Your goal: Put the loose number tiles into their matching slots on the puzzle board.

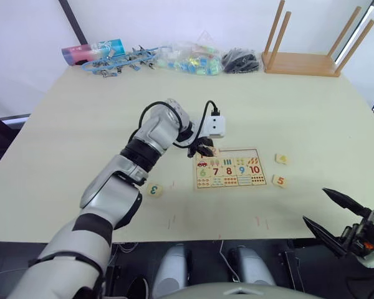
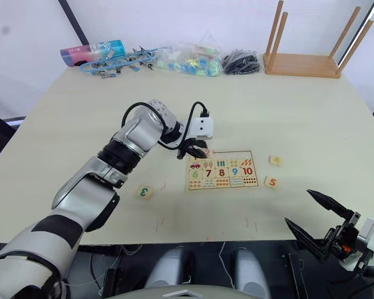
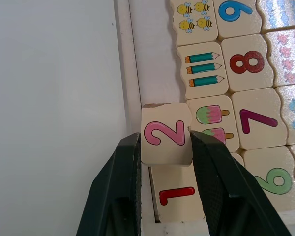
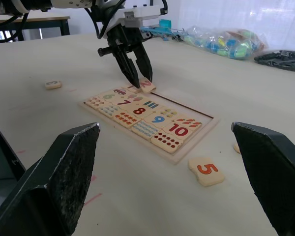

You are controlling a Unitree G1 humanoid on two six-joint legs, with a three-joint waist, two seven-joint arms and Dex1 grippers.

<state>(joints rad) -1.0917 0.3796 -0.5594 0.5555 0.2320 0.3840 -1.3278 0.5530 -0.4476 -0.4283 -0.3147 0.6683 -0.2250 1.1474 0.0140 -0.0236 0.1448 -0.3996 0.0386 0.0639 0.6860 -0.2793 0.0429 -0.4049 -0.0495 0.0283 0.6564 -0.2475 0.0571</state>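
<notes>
Tile 2 [image 3: 165, 133], clamped in the left end effector [image 3: 163, 162] over the puzzle board's [image 1: 230, 169] upper-row slot beside the seated tile 1 [image 3: 177, 195], should be squared to the frame, lowered flat, then released; right end effector [image 1: 341, 219] hangs apart.

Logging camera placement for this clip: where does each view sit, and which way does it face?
Left eye and right eye views: on the head, looking forward and down at the table; the left arm reaches to the puzzle board, the right gripper hangs open.
Left wrist view: looks down along the left gripper, shut on the 2 tile.
Right wrist view: low at the table's near edge, looking across between its own fingers.
Shared: board, 2 tile.
</notes>
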